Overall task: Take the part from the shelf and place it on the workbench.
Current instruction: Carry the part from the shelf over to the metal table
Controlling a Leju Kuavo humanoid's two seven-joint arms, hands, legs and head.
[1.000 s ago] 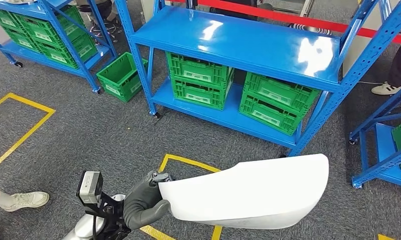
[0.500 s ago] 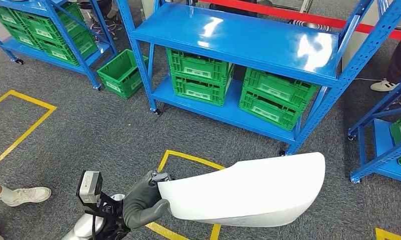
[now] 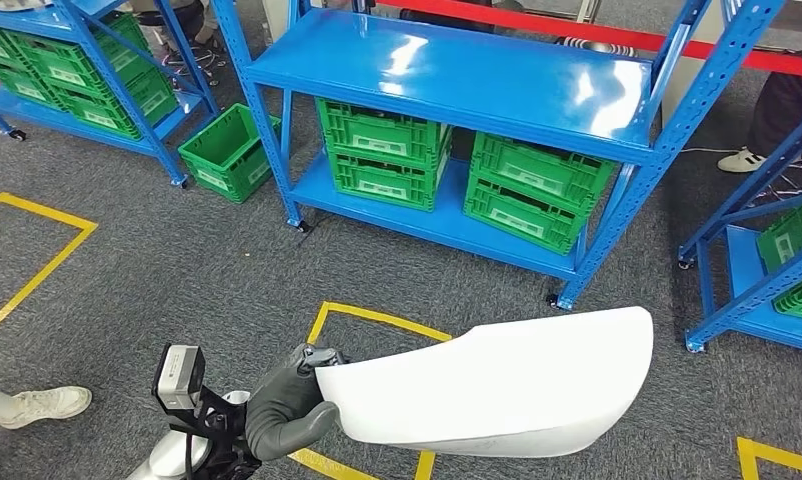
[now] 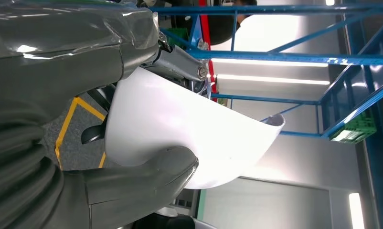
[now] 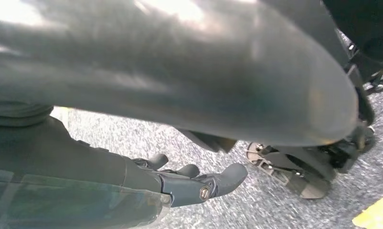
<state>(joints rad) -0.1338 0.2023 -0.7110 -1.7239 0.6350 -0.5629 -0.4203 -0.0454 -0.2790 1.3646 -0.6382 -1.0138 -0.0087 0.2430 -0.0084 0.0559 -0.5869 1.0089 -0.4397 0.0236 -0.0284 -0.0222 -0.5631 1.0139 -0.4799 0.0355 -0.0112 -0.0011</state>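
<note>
Part [image 3: 497, 385], a long white curved shell, is sitting in the left hand [image 3: 287, 405], which is gripping it at its near left end while the rest of the shell is reaching out to the right, above the grey carpet [image 3: 177, 270] and a yellow floor marking [image 3: 372, 320]. In the left wrist view the thick grey thumb [image 4: 146, 174] is pressing against the outer curve of the part and the darker fingers are closing on its rim from the other side, so the shell is being pinched between them. The right hand [image 5: 194, 183] is hanging over the speckled floor with its fingers spread and slightly bent, holding nothing. Ahead of the robot, well apart from the part, a blue shelf [image 3: 447, 75] is standing with a bare glossy top level and green crates [image 3: 467, 170] sitting on its lower level. Another green crate [image 3: 227, 155] is resting on the floor beside the shelf's left leg. A person's white shoe [image 3: 42, 403] is showing at the left edge.
</note>
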